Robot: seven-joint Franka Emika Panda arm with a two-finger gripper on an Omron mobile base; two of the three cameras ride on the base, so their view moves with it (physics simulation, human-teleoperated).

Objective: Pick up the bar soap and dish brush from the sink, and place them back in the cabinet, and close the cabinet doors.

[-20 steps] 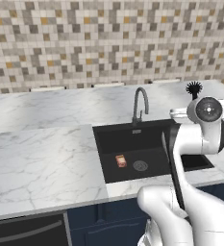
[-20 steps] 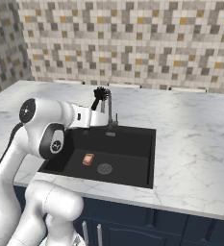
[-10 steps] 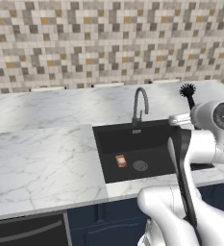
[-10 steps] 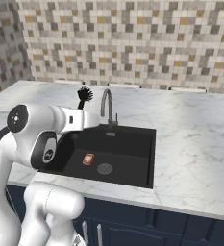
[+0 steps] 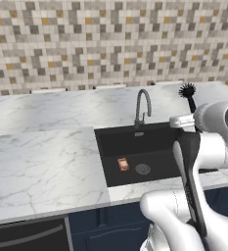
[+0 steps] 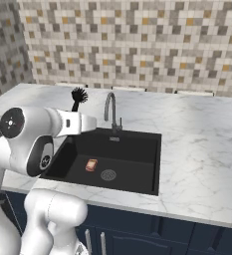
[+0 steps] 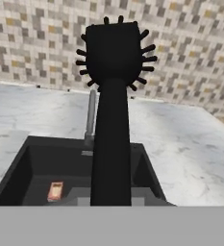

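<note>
Looking from the left base view, the arm has swung further to the right and the dish brush [image 5: 187, 91] has shifted slightly left, still up out of the sink [image 5: 135, 142]. Its bristly head now pokes up far behind the white arm, over the counter on the right. So the brush is picked up, and I think it is on its way to the cabinet. The bar soap [image 5: 123, 164] lies on the sink floor, just left of the drain, so it is not done yet. The claw is hidden behind the arm here.

From the right base view, the brush head [image 6: 78, 95] has slid left and now sticks up past the arm, left of the faucet [image 6: 111, 110]. The soap [image 6: 91, 165] sits in the basin. The handle and the claw are covered by the arm.

From the hand view, the brush [image 7: 112, 110] stands straight up from the bottom, so the claw is clenched on its handle. The fingers are cut off below. The soap [image 7: 55, 190] shows low on the left.
</note>
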